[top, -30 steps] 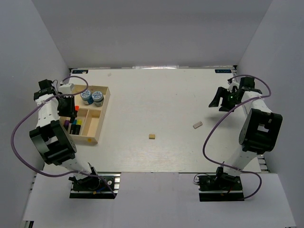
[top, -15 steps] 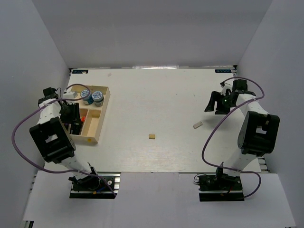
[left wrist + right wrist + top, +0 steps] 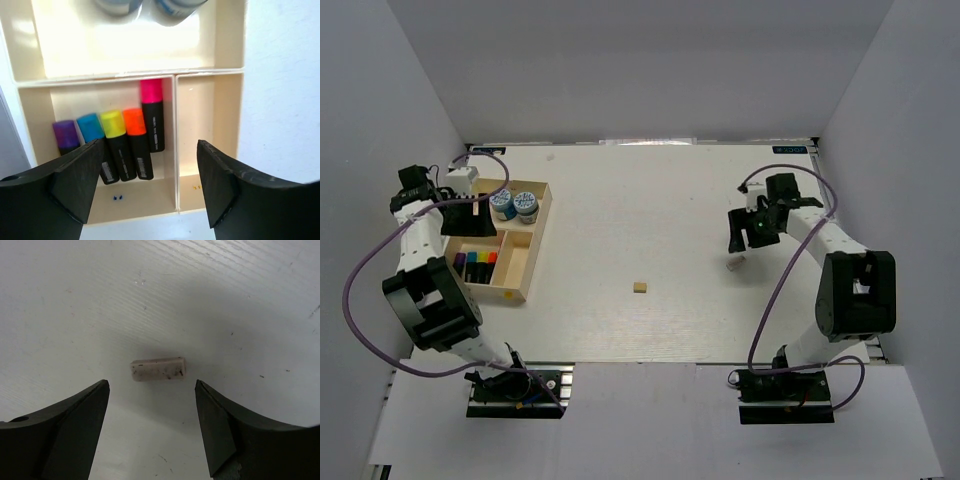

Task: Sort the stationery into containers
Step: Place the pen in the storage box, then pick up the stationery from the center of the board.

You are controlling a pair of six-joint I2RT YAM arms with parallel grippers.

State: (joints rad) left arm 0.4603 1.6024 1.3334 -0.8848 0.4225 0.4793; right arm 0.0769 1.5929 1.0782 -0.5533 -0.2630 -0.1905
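The light-wood tray (image 3: 516, 264) sits at the far left. Several black highlighters (image 3: 134, 145) lie side by side in one compartment, with purple, blue, yellow, orange and pink caps. Two blue-and-white jars (image 3: 515, 205) stand in the far compartment. My left gripper (image 3: 149, 146) hovers open above the highlighters, holding nothing. A grey eraser (image 3: 158, 369) lies on the table just ahead of my open right gripper (image 3: 151, 385), apart from both fingers. In the top view that eraser (image 3: 736, 264) is under the right gripper (image 3: 745, 238). A tan eraser (image 3: 640, 287) lies mid-table.
The tray's third, narrow compartment (image 3: 207, 125) holds nothing. White walls close in the table on the left, right and back. The left arm's purple cable (image 3: 365, 270) loops beside the tray.
My left gripper has opened and drawn back from the highlighter compartment, leaving the pink highlighter beside the others. My right arm has swung left and down over the grey eraser.
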